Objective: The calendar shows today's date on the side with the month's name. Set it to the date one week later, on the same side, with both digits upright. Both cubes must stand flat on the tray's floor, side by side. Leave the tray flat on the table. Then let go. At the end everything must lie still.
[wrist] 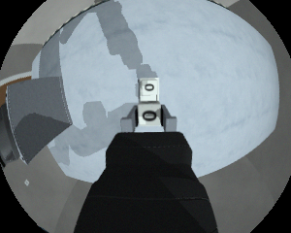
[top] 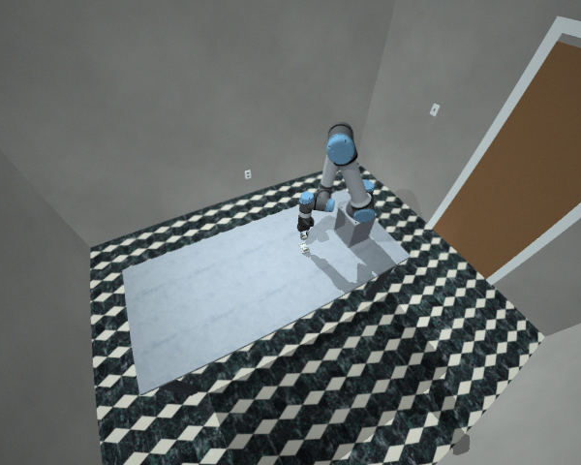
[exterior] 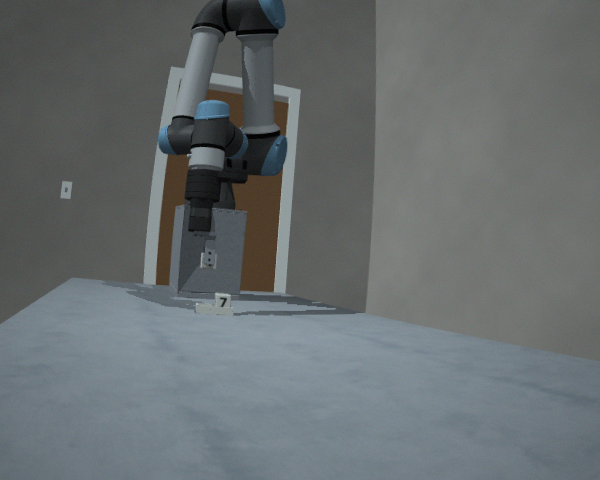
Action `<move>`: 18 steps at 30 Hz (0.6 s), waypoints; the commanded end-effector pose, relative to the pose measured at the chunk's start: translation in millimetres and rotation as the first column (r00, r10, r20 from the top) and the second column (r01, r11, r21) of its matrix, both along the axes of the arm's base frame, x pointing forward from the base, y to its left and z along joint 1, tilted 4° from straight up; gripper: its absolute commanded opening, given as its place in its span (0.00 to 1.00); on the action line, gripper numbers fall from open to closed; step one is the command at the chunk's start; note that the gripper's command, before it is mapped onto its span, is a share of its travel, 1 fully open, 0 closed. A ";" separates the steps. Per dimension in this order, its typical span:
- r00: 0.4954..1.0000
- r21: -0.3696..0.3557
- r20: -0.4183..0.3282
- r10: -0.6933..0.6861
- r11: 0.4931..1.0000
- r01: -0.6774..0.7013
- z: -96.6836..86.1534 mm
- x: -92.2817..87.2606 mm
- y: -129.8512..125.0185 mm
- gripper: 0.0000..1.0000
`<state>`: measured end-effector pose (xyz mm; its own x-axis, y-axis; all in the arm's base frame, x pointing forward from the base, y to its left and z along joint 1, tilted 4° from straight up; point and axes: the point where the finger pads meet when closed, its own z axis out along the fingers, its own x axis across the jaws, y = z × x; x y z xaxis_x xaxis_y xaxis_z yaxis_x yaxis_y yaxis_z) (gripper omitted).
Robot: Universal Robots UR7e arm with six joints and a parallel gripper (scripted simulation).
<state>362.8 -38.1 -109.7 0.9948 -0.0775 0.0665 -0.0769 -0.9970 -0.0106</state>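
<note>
A small white tray [exterior: 214,308] lies flat on the table near the arm's pedestal. One white cube [exterior: 222,300] stands in its right half and shows a 7 toward the exterior camera. My gripper [exterior: 207,259] is shut on the other white cube [exterior: 207,259] and holds it in the air, well above the tray's left half. In the wrist view the held cube [wrist: 149,116] shows a 0 on top, and the tray with the other cube [wrist: 148,88] lies below, just beyond it. In the top view the gripper [top: 304,233] hangs above the tray [top: 302,244].
The arm's grey pedestal [exterior: 207,249] stands on the table just behind the tray. A brown door [top: 523,165] is in the wall behind the pedestal.
</note>
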 end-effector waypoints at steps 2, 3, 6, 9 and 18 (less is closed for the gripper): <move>1.000 0.000 0.000 0.000 1.000 0.000 11.4 -0.8 0.0 0.60; 1.000 0.000 0.000 0.000 1.000 0.000 12.8 -0.9 0.0 0.60; 1.000 0.000 0.000 0.000 1.000 0.000 16.0 -1.1 0.0 0.60; 1.000 0.000 0.000 0.000 1.000 0.000 17.8 -1.3 0.0 0.60; 1.000 0.000 0.000 0.000 1.000 0.000 18.4 -1.3 0.0 0.60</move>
<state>361.1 -37.4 -92.2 0.9949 -0.0770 0.0652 -0.0763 -0.9970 -0.0119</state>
